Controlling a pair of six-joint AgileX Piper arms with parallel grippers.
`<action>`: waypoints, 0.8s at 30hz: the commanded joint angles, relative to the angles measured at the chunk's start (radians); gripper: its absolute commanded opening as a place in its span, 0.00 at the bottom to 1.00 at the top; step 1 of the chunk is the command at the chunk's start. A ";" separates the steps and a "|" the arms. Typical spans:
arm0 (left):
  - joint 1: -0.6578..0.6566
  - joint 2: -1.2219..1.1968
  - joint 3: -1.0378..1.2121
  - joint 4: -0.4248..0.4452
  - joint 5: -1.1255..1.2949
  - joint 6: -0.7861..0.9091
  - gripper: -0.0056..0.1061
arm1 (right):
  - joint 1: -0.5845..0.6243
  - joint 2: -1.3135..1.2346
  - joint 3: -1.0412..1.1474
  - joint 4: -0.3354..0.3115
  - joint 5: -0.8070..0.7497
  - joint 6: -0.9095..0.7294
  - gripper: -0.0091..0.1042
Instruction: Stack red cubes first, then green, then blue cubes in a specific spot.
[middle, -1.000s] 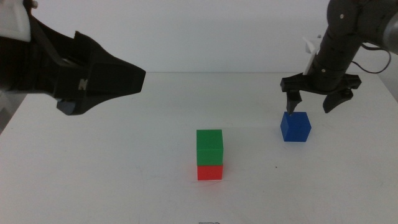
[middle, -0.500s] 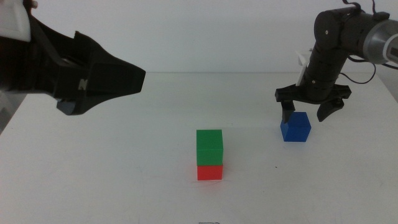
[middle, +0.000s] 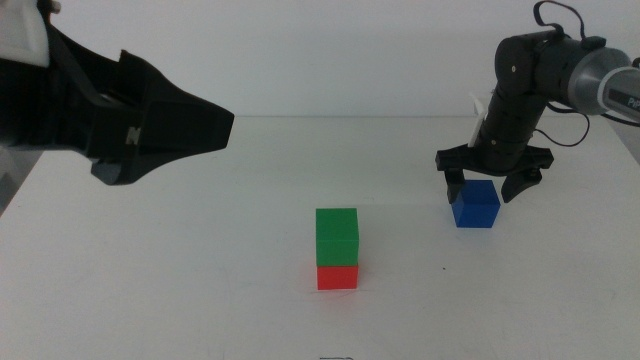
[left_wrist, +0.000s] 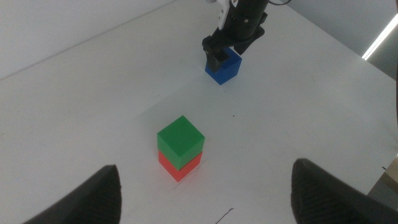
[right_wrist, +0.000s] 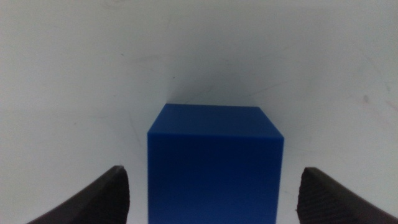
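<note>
At far left of the middle view the left tool (middle: 215, 125) waits, jaws apart, green (middle: 337, 236) sits on red (middle: 338, 276) at centre, and at right the right tool (middle: 490, 188) straddles the blue cube (middle: 476, 204) on the desk (middle: 200, 260), spread wide; likely light, rigid, best pinched across opposite flat faces.

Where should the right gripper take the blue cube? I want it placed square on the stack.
Probably by two opposite side faces, coming straight down. The blue cube sits flat on the table, clear of the green cube. The right gripper is open, one jaw on each side.
</note>
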 joint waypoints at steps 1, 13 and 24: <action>0.001 -0.009 -0.027 -0.031 -0.065 0.000 0.89 | 0.001 -0.052 -0.030 -0.011 -0.017 0.002 0.77; 0.001 -0.009 -0.027 -0.031 -0.065 0.000 0.89 | 0.001 -0.017 -0.030 -0.014 -0.023 0.009 0.45; 0.001 -0.009 -0.027 -0.031 -0.064 0.000 0.89 | 0.024 -0.172 0.016 -0.072 0.020 0.082 0.07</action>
